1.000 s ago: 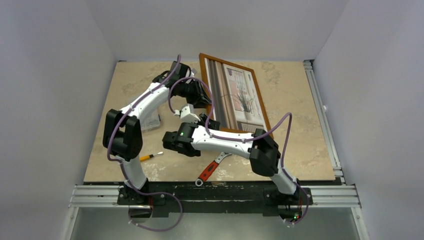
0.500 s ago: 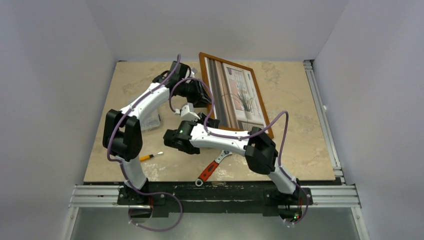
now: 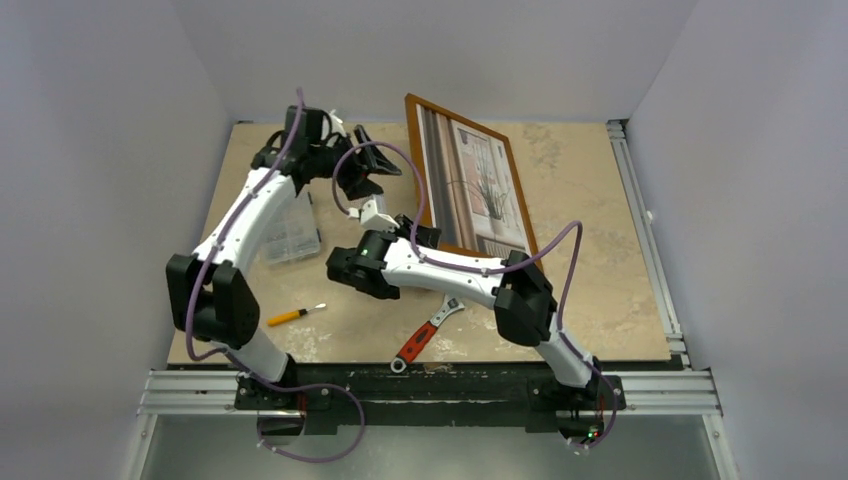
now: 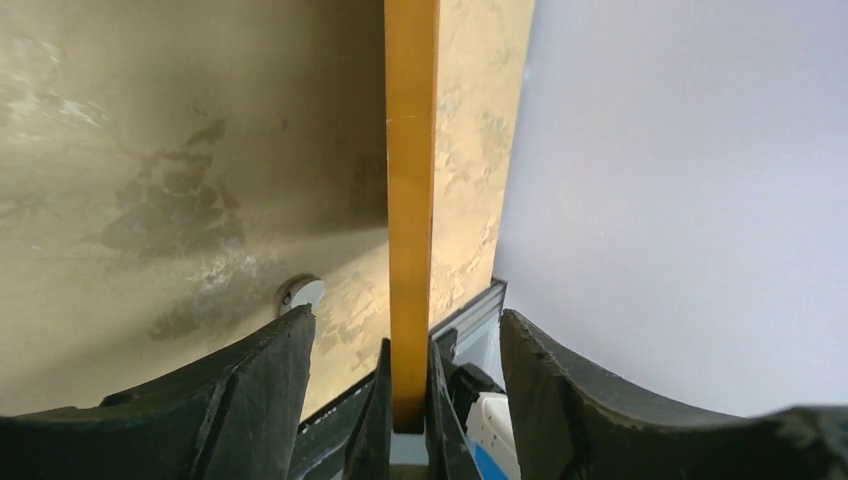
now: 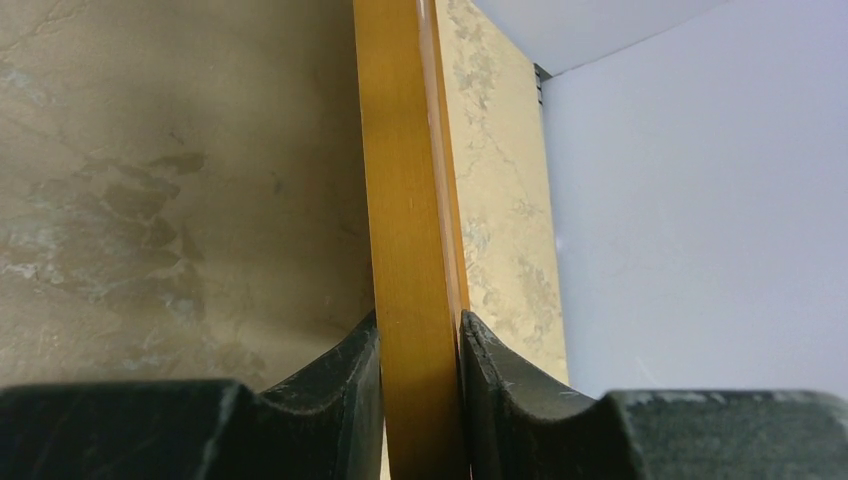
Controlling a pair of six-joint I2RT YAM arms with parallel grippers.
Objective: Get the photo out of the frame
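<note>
The frame (image 3: 418,170), with a narrow orange-brown border, stands on its edge at the back middle of the table, tilted. The photo (image 3: 478,185), with dark curtains and a spindly plant, sits inside it and faces right. My right gripper (image 3: 420,232) is shut on the frame's near left edge, and its wrist view shows both fingers pressed on the orange wood (image 5: 408,250). My left gripper (image 3: 372,170) is open, a little to the left of the frame and apart from it. In the left wrist view the frame's edge (image 4: 411,200) stands ahead, between the spread fingers (image 4: 255,390).
A clear plastic box (image 3: 290,232) lies to the left under the left arm. A yellow-handled screwdriver (image 3: 294,316) and a red-handled wrench (image 3: 424,335) lie near the front edge. An aluminium rail (image 3: 645,230) runs along the right side. Walls close in the back and sides.
My left gripper has let go of the frame's left edge, opened and drawn back to the left. The frame has stood up slightly steeper. My right gripper has closed on the frame.
</note>
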